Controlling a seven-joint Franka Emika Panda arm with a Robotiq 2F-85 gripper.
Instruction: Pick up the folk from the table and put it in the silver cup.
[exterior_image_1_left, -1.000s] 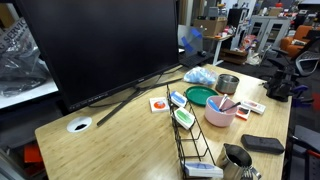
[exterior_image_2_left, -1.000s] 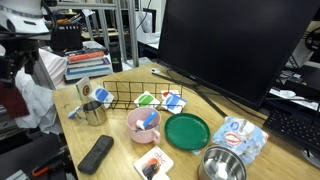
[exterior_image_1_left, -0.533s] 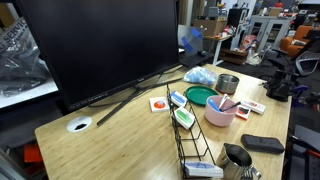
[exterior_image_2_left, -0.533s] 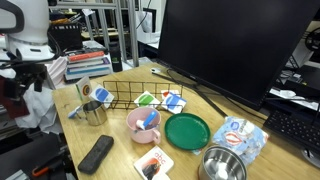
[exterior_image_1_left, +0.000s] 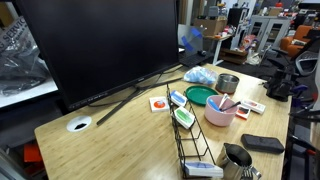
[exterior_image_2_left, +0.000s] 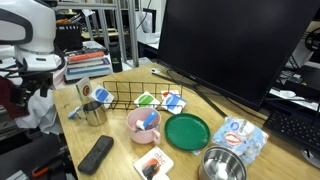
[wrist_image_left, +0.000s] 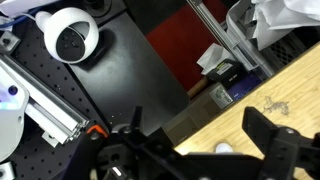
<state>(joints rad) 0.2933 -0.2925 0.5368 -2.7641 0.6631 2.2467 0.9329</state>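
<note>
gripper (wrist_image_left: 200, 152), wrist view: the two dark fingers (wrist_image_left: 278, 148) are spread wide apart, hanging over the edge of the table (wrist_image_left: 285, 85), with a black surface and a white ring-shaped controller (wrist_image_left: 70, 35) beyond that edge. in an exterior view the white arm (exterior_image_2_left: 30, 30) rises off the table end nearest the silver cup (exterior_image_2_left: 95, 112), well apart from the cup; its lower links are cut off by the frame.

surface: a light wood-grain table (exterior_image_1_left: 120, 145) in a cluttered lab. the silver cup (exterior_image_1_left: 237, 158) stands upright at one end of a wire basket (exterior_image_2_left: 140, 97), near the table's edge. a pink bowl (exterior_image_2_left: 143, 123) sits just beside the cup, a green plate (exterior_image_2_left: 187, 130) past the bowl, a round metal tin (exterior_image_2_left: 222, 165) further still. a black case (exterior_image_2_left: 97, 153) lies near the cup. a large dark monitor (exterior_image_1_left: 100, 45) stands behind the basket, and the white cable hole (exterior_image_1_left: 79, 125) lies far from the cup.

hard to make out: the fork cannot be singled out at this size; thin utensil handles lean out of the pink bowl.
</note>
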